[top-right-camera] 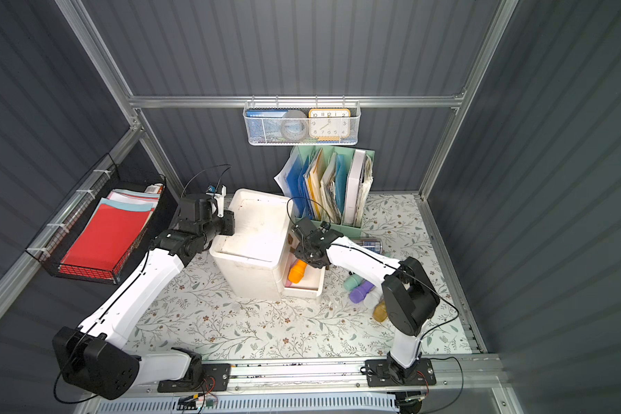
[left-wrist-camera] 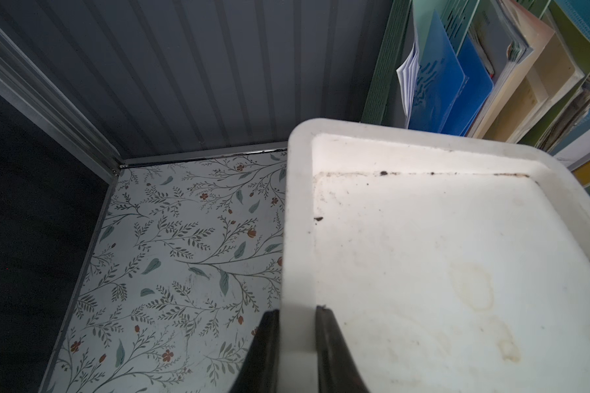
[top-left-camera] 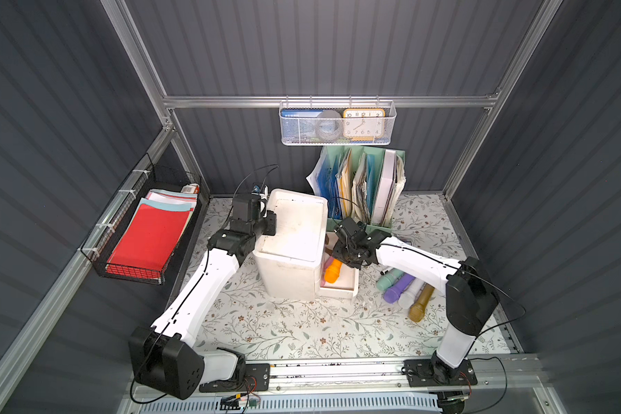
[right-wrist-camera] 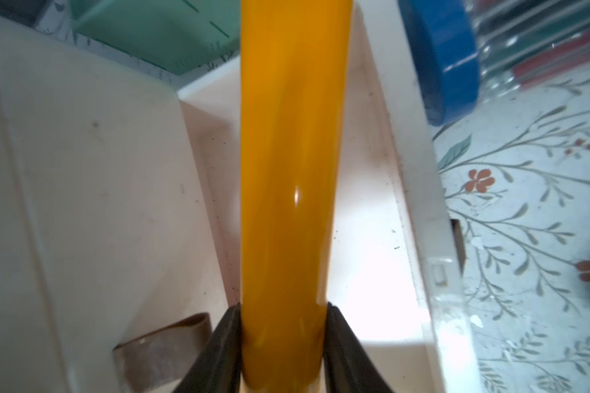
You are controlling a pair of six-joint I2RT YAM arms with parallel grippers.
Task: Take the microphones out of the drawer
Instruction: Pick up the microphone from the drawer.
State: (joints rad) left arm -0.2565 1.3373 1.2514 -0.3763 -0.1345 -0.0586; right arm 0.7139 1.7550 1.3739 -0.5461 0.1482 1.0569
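An orange microphone [top-left-camera: 333, 271] [top-right-camera: 297, 271] lies in the open drawer [top-left-camera: 342, 289] [top-right-camera: 306, 289] that is pulled out of the right side of a white cabinet [top-left-camera: 294, 229] [top-right-camera: 255, 229]. My right gripper [top-left-camera: 345, 258] [top-right-camera: 307, 256] [right-wrist-camera: 284, 308] is shut on the microphone's handle [right-wrist-camera: 290, 170], one finger on each side. My left gripper [top-left-camera: 270, 224] [top-right-camera: 230, 224] [left-wrist-camera: 297, 311] is shut on the raised rim of the cabinet's top [left-wrist-camera: 423, 255] at its left edge.
Mint, purple, white and gold microphones [top-left-camera: 402, 290] lie on the floral mat right of the drawer, under my right arm. A green file organiser [top-left-camera: 366, 186] stands behind the cabinet. A clear tube with a blue lid lies beside the drawer. A wire basket of red paper [top-left-camera: 147, 233] hangs at left.
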